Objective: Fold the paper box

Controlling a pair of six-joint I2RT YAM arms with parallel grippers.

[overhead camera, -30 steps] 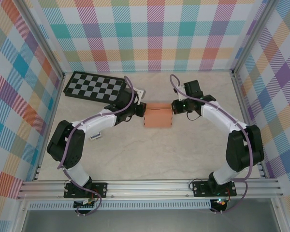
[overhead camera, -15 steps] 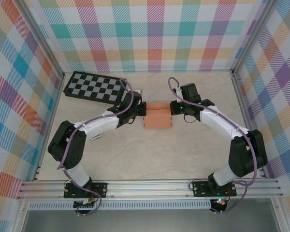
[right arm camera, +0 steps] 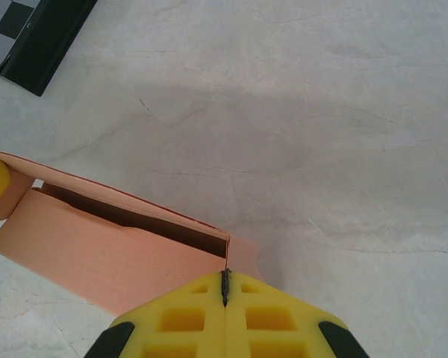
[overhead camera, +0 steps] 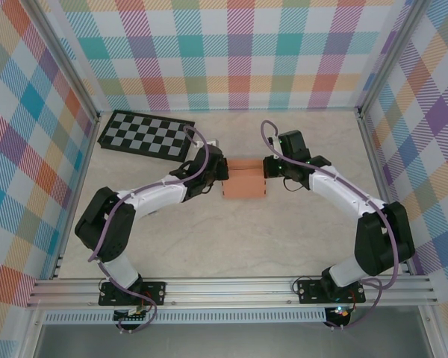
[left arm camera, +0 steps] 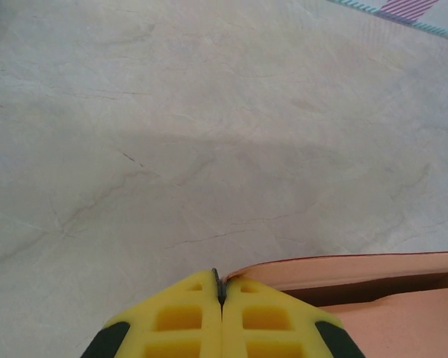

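The paper box is salmon-orange card, partly formed, lying at the table's middle between both arms. In the right wrist view the paper box shows a dark slot between its far wall and a panel lying over it. My left gripper is shut, its tip against the box's far left corner; in the left wrist view the card's edge curls up to my left gripper. My right gripper is shut too. Its tip touches the right end wall, seen edge-on.
A black-and-grey checkerboard lies at the back left, its corner also in the right wrist view. Plaid walls enclose the table on three sides. Bare marble surface stretches in front of the box.
Both shut grippers have stayed at the box's ends. The box has stayed roughly in place.
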